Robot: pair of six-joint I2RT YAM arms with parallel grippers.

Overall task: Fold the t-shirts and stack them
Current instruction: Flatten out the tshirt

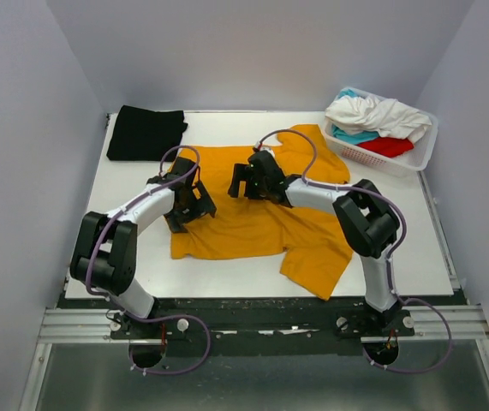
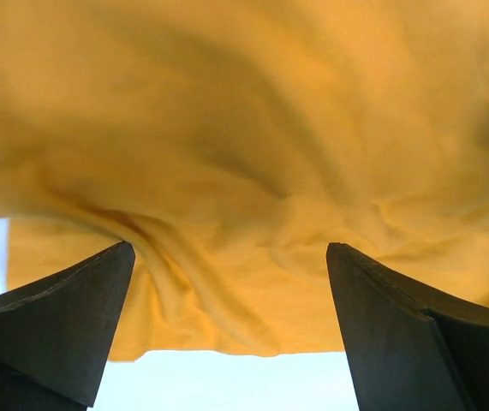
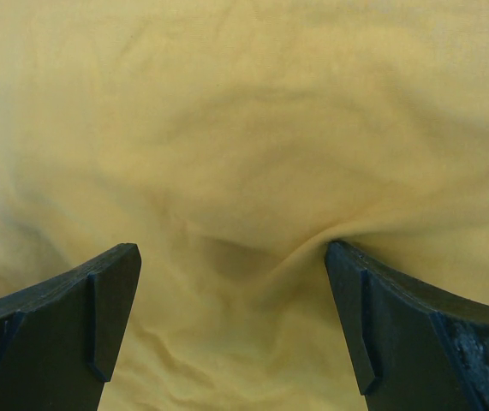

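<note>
Orange t-shirt (image 1: 257, 224) lies spread across the middle of the white bench (image 1: 402, 248), rumpled rather than flat. One sleeve reaches toward the near right edge, and its far part runs up toward the far right. Both arms lean in over it.

The left tool (image 1: 191, 204) sits over the shirt's left side, close to the left edge of the cloth. Its wrist view shows two dark fingers (image 2: 56, 325) spread wide with nothing between them but wrinkled orange fabric. A strip of bare bench shows past the shirt's edge at the bottom of that view.

The right tool (image 1: 246, 181) sits over the shirt's far middle, just right of the left one. Its fingers (image 3: 398, 325) are also spread wide and grip nothing. Orange cloth fills that whole view, and a soft crease runs out from one fingertip. I cannot tell whether either tool presses on the fabric or only hangs just above it.

A black t-shirt (image 1: 144, 133) lies folded at the far left corner of the bench, well apart from the orange one. At the far right corner stands a white basket (image 1: 424, 159). It holds a crumpled white t-shirt (image 1: 377, 113) on top, with a teal t-shirt (image 1: 351, 135) and a red t-shirt (image 1: 387, 146) beneath it.
</note>
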